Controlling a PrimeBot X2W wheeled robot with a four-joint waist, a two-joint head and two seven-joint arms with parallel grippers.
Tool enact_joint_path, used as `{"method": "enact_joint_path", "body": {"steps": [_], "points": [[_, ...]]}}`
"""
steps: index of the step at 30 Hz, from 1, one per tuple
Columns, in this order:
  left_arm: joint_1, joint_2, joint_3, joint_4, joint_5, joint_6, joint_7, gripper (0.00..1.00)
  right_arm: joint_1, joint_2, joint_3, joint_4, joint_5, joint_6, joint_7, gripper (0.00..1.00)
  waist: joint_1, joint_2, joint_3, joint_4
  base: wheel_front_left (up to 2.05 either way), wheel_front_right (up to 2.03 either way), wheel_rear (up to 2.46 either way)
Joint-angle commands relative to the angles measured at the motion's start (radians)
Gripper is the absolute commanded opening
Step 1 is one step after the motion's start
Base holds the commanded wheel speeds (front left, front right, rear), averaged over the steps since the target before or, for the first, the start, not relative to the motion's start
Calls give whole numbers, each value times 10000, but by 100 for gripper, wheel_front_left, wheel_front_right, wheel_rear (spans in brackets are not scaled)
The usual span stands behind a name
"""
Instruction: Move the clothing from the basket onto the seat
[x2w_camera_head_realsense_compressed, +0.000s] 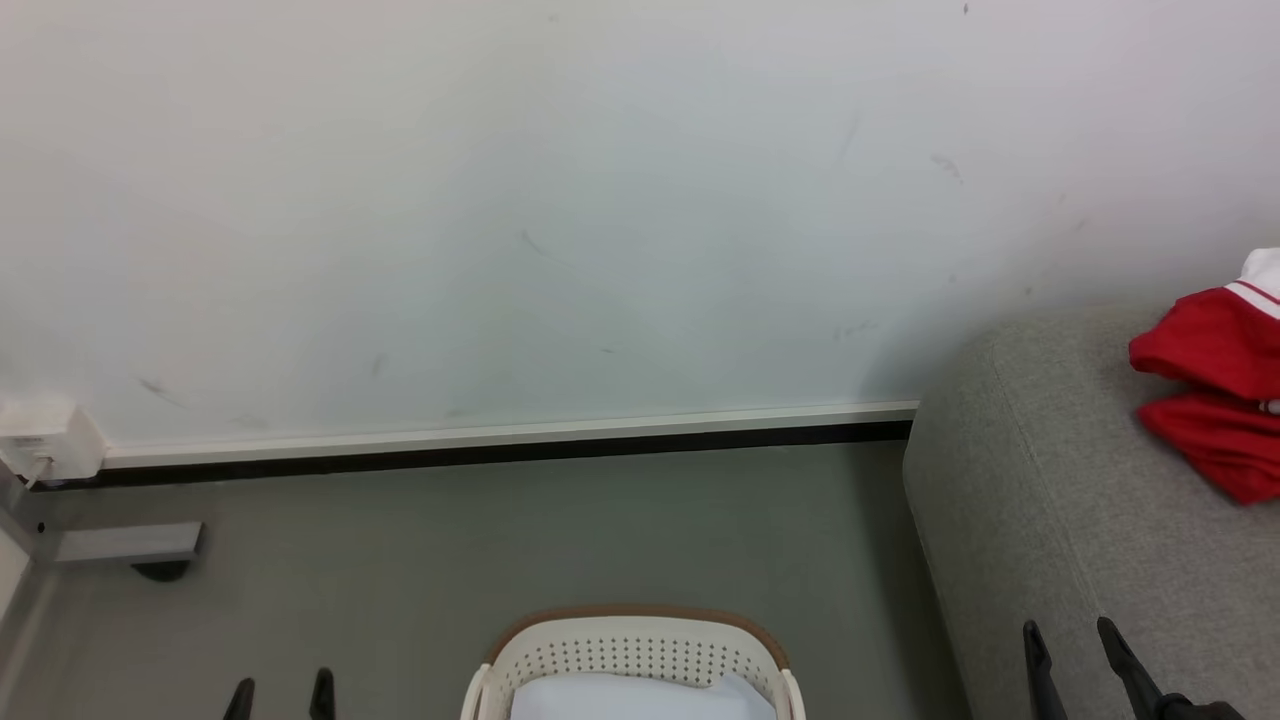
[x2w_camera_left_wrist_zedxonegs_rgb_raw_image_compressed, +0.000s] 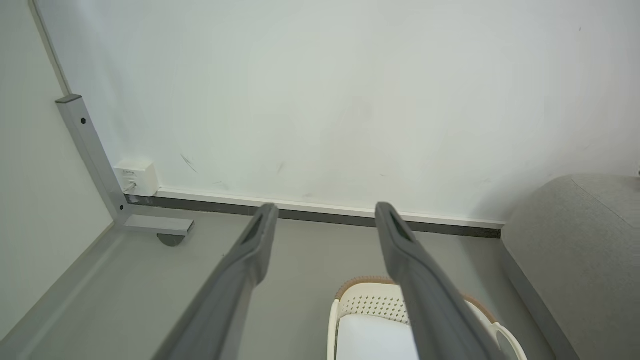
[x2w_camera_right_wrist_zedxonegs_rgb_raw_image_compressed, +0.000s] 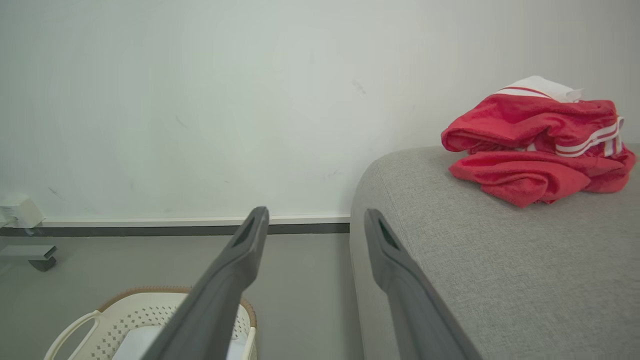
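One heap of clothing (x2w_camera_right_wrist_zedxonegs_rgb_raw_image_compressed: 540, 150) lies on the seat (x2w_camera_right_wrist_zedxonegs_rgb_raw_image_compressed: 475, 250), well apart from the basket (x2w_camera_head_realsense_compressed: 630, 650), where a pale item (x2w_camera_head_realsense_compressed: 640, 700) is seen. Left hand (x2w_camera_left_wrist_zedxonegs_rgb_raw_image_compressed: 325, 215) and right hand (x2w_camera_right_wrist_zedxonegs_rgb_raw_image_compressed: 312, 220) are held spread, empty. Basket contents should be checked first.

Floor (x2w_camera_head_realsense_compressed: 600, 530) between basket (x2w_camera_head_realsense_compressed: 630, 645) and wall (x2w_camera_head_realsense_compressed: 600, 200) bare: wide passage. Seat (x2w_camera_head_realsense_compressed: 1050, 520) blocks right side; narrow floor strip between its rounded end and basket. Seat top free on near side of clothing (x2w_camera_head_realsense_compressed: 1215, 390), heaped toward wall. Grey frame foot (x2w_camera_head_realsense_compressed: 130, 543) and white wall box (x2w_camera_head_realsense_compressed: 50, 440) crowd far left corner. Left hand (x2w_camera_head_realsense_compressed: 282, 688) over floor left of basket, right hand (x2w_camera_head_realsense_compressed: 1068, 632) over seat; fingers of each apart.
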Motion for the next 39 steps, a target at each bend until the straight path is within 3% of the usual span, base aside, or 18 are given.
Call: {"method": "enact_joint_path", "body": {"steps": [1,9,26,27,31,39], "points": [[55,-30,89,-15,215,-80,-3,100,10,-39,-61,71,-67,-23,-30,100,1,-1,-18,-57,0,0,0],[32,-206,133,47,343,-393,-4,100,-100,-39,-21,236,-69,-24,-32,100,1,-1,-23,-204,0,0,0],[-134,-270,15,132,306,-604,-4,100,-206,-38,114,301,-19,-23,-31,100,1,-1,-4,-372,0,0,0],[-60,-297,25,139,316,-596,2,0,-92,2,99,308,-36,2,5,0,2,-1,-5,-371,0,0,0],[0,-414,-34,514,281,-597,30,0,107,71,86,629,3,2,85,0,2,-1,-3,-372,0,0,0],[-355,-396,45,591,-1331,-605,503,0,-72,58,-74,474,1593,0,520,0,2,-1,23,-336,0,0,0]]}}
